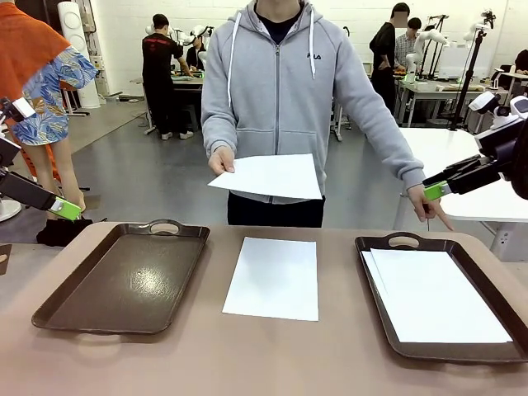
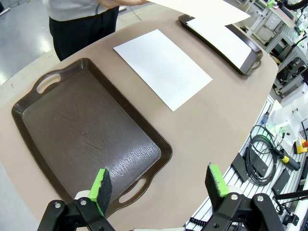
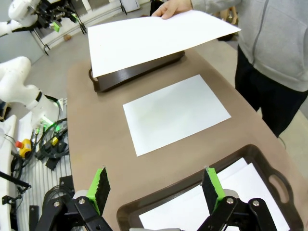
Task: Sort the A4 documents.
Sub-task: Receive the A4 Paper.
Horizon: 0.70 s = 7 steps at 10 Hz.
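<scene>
While the A4 documents remain spread over three places, the sort is judged partly done. Item one: stacked sheets (image 1: 437,293), at least two and slightly fanned, lie in the right-hand tray (image 1: 454,352), directly under and just ahead of the right end effector (image 3: 155,185); their long axis follows the tray's length, running away from that end effector toward the person. Item two: loose sheet (image 1: 272,278), flat on the bare table (image 1: 346,363) between the trays, ahead of both end effectors and touching neither tray; its long axis runs the same near-to-far way, a short edge facing the robot. Item three: held sheet (image 1: 268,176), gripped at one edge by the person's hand (image 1: 220,161), carried roughly level above the far table edge, beyond the loose sheet as seen from either end effector; its long axis appears to run crosswise, side to side. Item four: left-hand tray (image 1: 124,276), bare, directly ahead of and below the left end effector (image 2: 159,185). Left end effector: jaws wide, nothing between the pads, raised clear of the tray. Right end effector: jaws wide, nothing held, raised above its tray. Outstanding, by judgement: the loose sheet and the held sheet have yet to reach a tray.
</scene>
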Each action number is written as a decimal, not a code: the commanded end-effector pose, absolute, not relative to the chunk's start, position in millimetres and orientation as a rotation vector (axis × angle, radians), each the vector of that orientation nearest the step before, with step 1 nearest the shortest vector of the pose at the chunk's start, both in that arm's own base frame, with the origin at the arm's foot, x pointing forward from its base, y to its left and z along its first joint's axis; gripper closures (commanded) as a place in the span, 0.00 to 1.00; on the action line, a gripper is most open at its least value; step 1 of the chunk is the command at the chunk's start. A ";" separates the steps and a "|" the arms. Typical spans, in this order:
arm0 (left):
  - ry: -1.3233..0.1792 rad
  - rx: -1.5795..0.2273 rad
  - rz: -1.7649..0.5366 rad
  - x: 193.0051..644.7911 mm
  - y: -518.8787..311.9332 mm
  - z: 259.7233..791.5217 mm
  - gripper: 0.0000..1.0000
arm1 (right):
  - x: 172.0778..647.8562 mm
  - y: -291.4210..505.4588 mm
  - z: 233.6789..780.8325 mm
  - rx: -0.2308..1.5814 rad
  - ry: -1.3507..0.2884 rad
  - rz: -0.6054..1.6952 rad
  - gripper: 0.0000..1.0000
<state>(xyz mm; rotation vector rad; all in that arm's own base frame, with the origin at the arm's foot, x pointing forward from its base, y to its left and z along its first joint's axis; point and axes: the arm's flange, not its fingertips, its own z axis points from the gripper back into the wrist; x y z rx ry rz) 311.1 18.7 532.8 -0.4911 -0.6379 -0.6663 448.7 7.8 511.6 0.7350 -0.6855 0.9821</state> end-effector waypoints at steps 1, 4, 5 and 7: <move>-0.646 -0.508 -0.679 311.8 20.7 531.8 0.00 | 461.6 12.0 512.7 0.835 -0.655 0.906 0.00; -0.646 -0.508 -0.679 311.8 20.7 531.8 0.00 | 494.3 36.1 506.0 0.996 -0.553 0.739 0.00; -0.646 -0.508 -0.679 311.8 20.7 531.8 0.00 | 502.3 45.3 504.1 1.057 -0.499 0.700 0.00; -0.646 -0.508 -0.679 311.8 20.7 531.8 0.00 | 521.3 60.5 495.9 1.174 -0.375 0.605 0.00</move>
